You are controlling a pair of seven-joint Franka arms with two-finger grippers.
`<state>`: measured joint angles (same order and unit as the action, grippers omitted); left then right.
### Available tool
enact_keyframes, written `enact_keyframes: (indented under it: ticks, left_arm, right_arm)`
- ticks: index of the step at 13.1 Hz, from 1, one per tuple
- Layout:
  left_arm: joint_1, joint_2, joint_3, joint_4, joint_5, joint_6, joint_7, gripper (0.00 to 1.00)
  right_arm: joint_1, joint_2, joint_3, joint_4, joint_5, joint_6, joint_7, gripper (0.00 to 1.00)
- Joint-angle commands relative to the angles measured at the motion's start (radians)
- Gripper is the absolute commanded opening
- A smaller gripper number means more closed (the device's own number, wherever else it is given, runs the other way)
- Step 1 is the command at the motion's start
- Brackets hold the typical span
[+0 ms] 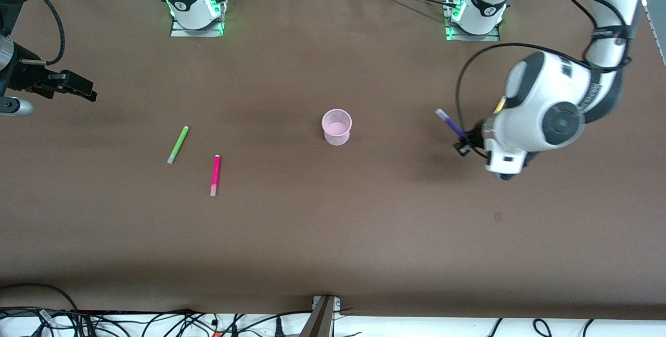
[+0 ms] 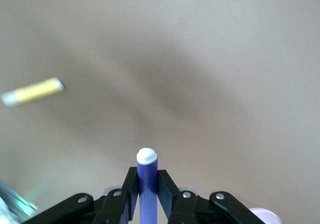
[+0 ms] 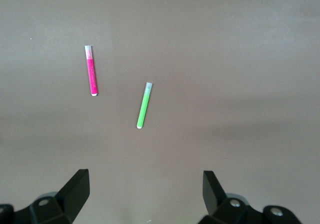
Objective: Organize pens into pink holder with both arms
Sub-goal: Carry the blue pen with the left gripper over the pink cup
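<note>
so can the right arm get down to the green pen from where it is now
Probably yes. The right gripper hangs with its fingers open above the table at the right arm's end, and the green pen lies flat with bare table around it. The magenta pen lies apart from it, nearer the front camera.

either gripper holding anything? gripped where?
Left gripper holds the purple pen, fingers clamped on its barrel just below one end. Right gripper is open, empty.

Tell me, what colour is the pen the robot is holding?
Dark purple pen with a pale cap, clearest in the left wrist view.
</note>
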<state>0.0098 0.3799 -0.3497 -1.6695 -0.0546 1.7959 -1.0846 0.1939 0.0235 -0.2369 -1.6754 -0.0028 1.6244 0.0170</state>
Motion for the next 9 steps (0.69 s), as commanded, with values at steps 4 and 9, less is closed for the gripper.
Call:
enact_keyframes:
  ticks: [4,9]
  left_arm:
    - [-0.265,0.057,-0.014,0.113,0.135,0.126,-0.514,0.00]
    - [-0.447,0.171,-0.009,0.175,0.448,0.172,-0.947,0.00]
  right_arm:
    - [-0.005,-0.005,-0.001,-0.006,0.018,-0.006,-0.012,1.00]
    - [-0.005,0.001,-0.008,-0.006,0.018,-0.006,-0.012,1.00]
